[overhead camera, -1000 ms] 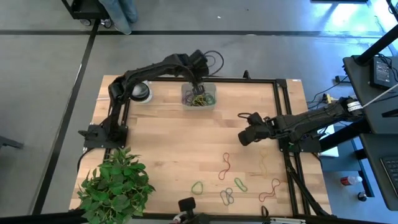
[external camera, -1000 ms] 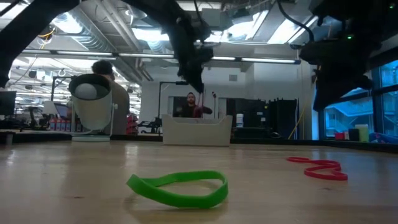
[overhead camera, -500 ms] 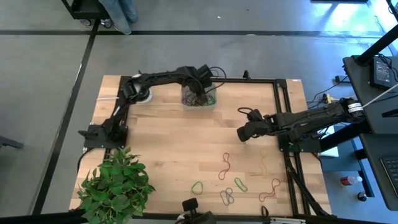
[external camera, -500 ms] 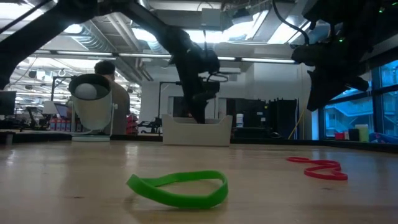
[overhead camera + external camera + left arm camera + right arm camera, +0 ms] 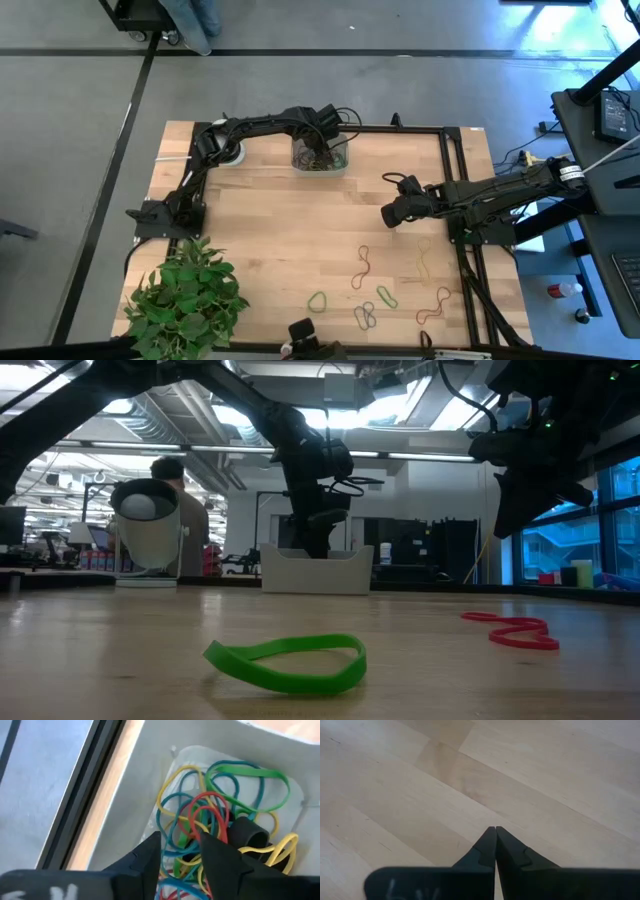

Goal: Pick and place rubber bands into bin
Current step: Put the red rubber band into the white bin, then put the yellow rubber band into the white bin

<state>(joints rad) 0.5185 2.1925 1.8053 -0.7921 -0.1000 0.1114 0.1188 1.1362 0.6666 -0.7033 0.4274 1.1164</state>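
Note:
The bin (image 5: 320, 155) stands at the table's far edge with a pile of green, blue, red and yellow rubber bands (image 5: 220, 805) in it. My left gripper (image 5: 182, 837) reaches down into the bin (image 5: 316, 570), its fingers open just over the pile. My left gripper (image 5: 320, 143) comes in from the far left. My right gripper (image 5: 392, 213) hangs shut over bare wood at the middle right, with nothing in it (image 5: 495, 829). More rubber bands (image 5: 366, 292) lie loose near the front edge, a green one (image 5: 287, 660) nearest the low camera. My left gripper's open fingers (image 5: 150, 847) point down into the pile, with red and blue bands (image 5: 207, 815) showing between and beside them. Whether either finger touches a band, I cannot tell.
A white lamp-like canister stands at the far left, left of the bin. A leafy plant (image 5: 190, 295) fills the near left corner. Black frame rails (image 5: 455, 190) run along the far and right sides. Bare wood lies between the bin and the loose bands.
My left gripper has come down into the bin from above it and has then opened over the pile. My right gripper has kept still.

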